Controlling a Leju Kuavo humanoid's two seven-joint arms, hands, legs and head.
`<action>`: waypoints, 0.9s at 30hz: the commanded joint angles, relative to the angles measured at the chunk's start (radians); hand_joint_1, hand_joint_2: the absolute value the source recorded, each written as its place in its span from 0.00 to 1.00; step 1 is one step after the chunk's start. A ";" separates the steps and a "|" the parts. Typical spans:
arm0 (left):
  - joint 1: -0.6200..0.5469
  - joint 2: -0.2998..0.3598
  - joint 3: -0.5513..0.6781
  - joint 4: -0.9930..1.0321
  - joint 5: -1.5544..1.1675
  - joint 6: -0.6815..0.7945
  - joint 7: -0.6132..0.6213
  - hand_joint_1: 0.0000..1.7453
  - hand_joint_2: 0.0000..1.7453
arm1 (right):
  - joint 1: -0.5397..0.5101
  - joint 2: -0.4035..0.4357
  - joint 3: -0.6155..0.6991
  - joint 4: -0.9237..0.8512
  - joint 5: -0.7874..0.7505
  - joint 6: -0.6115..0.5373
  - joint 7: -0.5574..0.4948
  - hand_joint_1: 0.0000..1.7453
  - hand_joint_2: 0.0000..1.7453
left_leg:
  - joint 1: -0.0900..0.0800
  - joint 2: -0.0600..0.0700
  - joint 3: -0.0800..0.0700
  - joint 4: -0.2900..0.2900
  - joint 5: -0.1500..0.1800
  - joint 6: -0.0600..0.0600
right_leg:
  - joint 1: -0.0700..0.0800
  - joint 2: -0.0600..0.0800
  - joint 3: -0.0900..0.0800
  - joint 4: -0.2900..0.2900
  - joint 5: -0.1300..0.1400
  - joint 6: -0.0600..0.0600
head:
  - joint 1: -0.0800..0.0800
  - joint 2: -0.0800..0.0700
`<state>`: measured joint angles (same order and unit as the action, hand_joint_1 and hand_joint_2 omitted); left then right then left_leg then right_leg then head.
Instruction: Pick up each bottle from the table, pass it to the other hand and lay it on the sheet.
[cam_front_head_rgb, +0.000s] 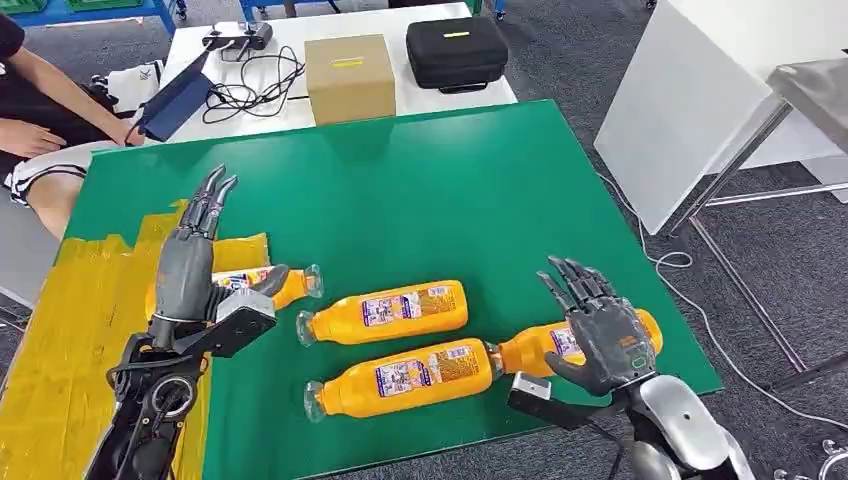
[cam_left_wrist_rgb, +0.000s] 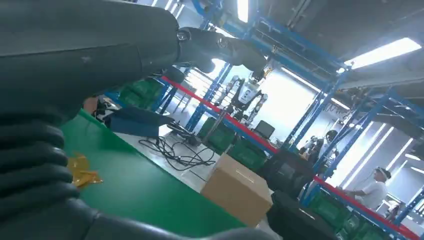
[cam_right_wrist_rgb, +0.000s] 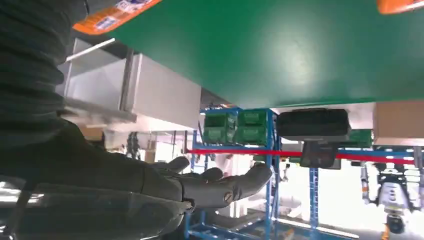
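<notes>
Green table top (cam_front_head_rgb: 420, 190) carries yellow sheet (cam_front_head_rgb: 80, 310) at left edge. One orange bottle (cam_front_head_rgb: 285, 287) lies on sheet, partly behind left hand (cam_front_head_rgb: 195, 255), fingers straight, holding nothing. Two bottles (cam_front_head_rgb: 385, 312) (cam_front_head_rgb: 400, 380) lie mid-table, side by side. Fourth bottle (cam_front_head_rgb: 545, 345) sits under right hand (cam_front_head_rgb: 600, 330), fingers spread above it, no grasp. Cardboard box (cam_front_head_rgb: 348, 75), black case (cam_front_head_rgb: 457, 50) behind on white table.

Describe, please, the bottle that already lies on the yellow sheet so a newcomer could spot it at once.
Start at the green table and find the yellow sheet on its left edge. The orange bottle there lies partly behind the left hand. The other three bottles lie on bare green.
</notes>
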<state>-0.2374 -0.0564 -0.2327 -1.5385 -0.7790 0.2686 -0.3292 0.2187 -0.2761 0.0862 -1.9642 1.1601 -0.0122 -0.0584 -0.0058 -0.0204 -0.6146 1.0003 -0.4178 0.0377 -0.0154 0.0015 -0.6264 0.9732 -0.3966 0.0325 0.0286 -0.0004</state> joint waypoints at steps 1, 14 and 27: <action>-0.003 -0.023 0.052 0.016 0.005 -0.009 0.001 0.00 1.00 | -0.004 -0.045 0.008 -0.002 -0.001 0.014 0.005 0.00 1.00 | 0.000 0.001 0.003 0.000 -0.001 -0.001 | 0.001 0.000 0.003 -0.001 -0.001 -0.001 | 0.000 0.000; -0.018 -0.023 0.059 0.069 0.171 -0.032 -0.084 0.00 1.00 | 0.039 -0.179 -0.124 0.054 -0.103 0.185 -0.030 0.00 1.00 | 0.000 0.000 0.005 0.000 -0.002 -0.001 | 0.000 -0.001 0.005 -0.001 -0.002 -0.001 | 0.000 0.000; 0.009 -0.017 0.057 0.052 0.212 -0.013 -0.101 0.00 1.00 | -0.066 -0.234 -0.158 0.294 -0.143 0.278 -0.103 0.00 1.00 | 0.000 0.002 0.005 -0.001 -0.002 0.000 | 0.000 0.001 0.005 -0.002 -0.001 0.000 | 0.000 0.000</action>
<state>-0.2240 -0.0717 -0.1919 -1.5236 -0.5741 0.2518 -0.4292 0.2207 -0.5093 -0.0569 -1.8520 1.0056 0.2537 -0.1572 -0.0066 -0.0203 -0.6146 1.0003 -0.4185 0.0390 -0.0164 0.0015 -0.6263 0.9731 -0.3969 0.0333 0.0290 -0.0004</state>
